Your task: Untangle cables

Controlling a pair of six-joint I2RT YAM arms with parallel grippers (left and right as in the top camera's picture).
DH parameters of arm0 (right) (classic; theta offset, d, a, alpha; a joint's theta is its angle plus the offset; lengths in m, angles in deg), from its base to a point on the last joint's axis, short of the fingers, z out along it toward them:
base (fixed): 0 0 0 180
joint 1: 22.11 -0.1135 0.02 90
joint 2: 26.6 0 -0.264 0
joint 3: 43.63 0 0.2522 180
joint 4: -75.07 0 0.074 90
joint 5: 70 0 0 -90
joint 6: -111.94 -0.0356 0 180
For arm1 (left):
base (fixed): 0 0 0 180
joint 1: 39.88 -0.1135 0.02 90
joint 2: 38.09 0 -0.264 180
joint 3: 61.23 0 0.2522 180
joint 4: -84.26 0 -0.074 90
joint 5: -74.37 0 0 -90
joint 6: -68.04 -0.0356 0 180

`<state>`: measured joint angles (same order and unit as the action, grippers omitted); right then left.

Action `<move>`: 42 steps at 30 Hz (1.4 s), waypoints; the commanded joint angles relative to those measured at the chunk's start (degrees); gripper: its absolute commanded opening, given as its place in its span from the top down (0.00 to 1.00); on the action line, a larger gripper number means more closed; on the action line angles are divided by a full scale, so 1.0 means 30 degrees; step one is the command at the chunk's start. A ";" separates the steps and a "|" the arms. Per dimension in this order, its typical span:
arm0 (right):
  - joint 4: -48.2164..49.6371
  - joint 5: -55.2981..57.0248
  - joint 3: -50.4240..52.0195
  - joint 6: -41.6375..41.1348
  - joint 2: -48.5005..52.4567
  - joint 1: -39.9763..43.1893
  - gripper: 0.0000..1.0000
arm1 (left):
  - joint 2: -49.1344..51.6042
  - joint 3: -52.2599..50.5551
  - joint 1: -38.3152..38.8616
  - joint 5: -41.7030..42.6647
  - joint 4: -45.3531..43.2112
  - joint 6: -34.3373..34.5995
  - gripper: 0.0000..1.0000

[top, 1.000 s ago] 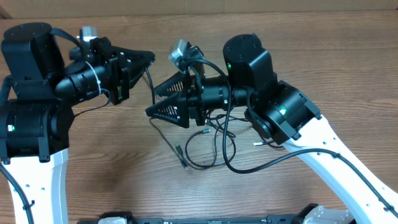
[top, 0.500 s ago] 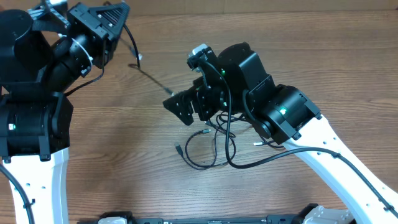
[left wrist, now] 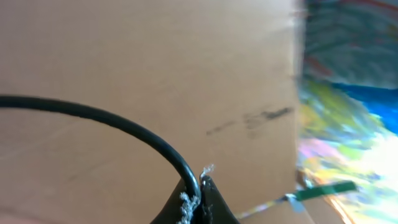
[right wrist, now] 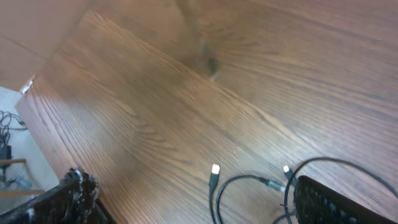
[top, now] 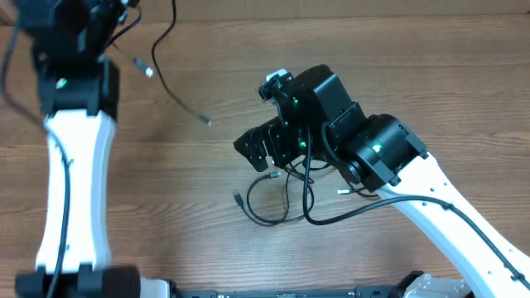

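Note:
My left gripper (left wrist: 198, 186) is shut on one thin black cable (left wrist: 124, 127), pinched between the jaw tips. In the overhead view this cable (top: 157, 66) hangs from the raised left arm (top: 74, 91) at the top left, and its silver-tipped ends dangle free above the table. My right gripper (top: 263, 147) is open and empty, held well above the other cables (top: 273, 203), which lie in loose loops on the table. In the right wrist view three plug ends (right wrist: 214, 171) lie between my right gripper's (right wrist: 194, 190) spread fingers. A dangling plug shows blurred farther off.
The wooden table (top: 431, 74) stretches to all sides of the arms. The right arm's thicker black cable (top: 331, 222) curves over the loops. The table's left edge (right wrist: 37, 87) shows in the right wrist view, with floor beyond.
The left arm has risen and swung to the top left, drawing one cable out of the bundle and off the table. The right gripper has shifted slightly right, staying over the remaining loops.

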<state>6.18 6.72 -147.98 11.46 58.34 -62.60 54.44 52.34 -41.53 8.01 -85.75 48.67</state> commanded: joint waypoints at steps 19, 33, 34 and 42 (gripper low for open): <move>-0.2922 -0.0313 -0.0168 0.0022 -0.0022 0.0036 0.00 | 0.8123 0.0175 -0.6994 0.0459 -0.0095 -0.3147 0.96; -0.3300 -0.0313 -0.0168 -0.0707 -0.0022 0.0036 0.00 | 0.8874 0.0175 -1.2349 0.1078 0.8488 -1.3158 0.00; -0.3300 -0.0313 -0.0168 -0.0707 -0.0015 0.0036 0.00 | 0.8874 0.0175 -1.2400 0.1319 0.9187 -1.3282 0.00; -0.3351 -0.0313 -0.0168 -0.0707 -0.0015 0.0036 0.00 | 0.9056 0.0131 -1.0892 -0.1122 1.4025 -1.9460 0.02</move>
<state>-4.08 6.22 -147.98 9.76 58.32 -62.60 81.08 52.32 -77.68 10.02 -46.51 2.66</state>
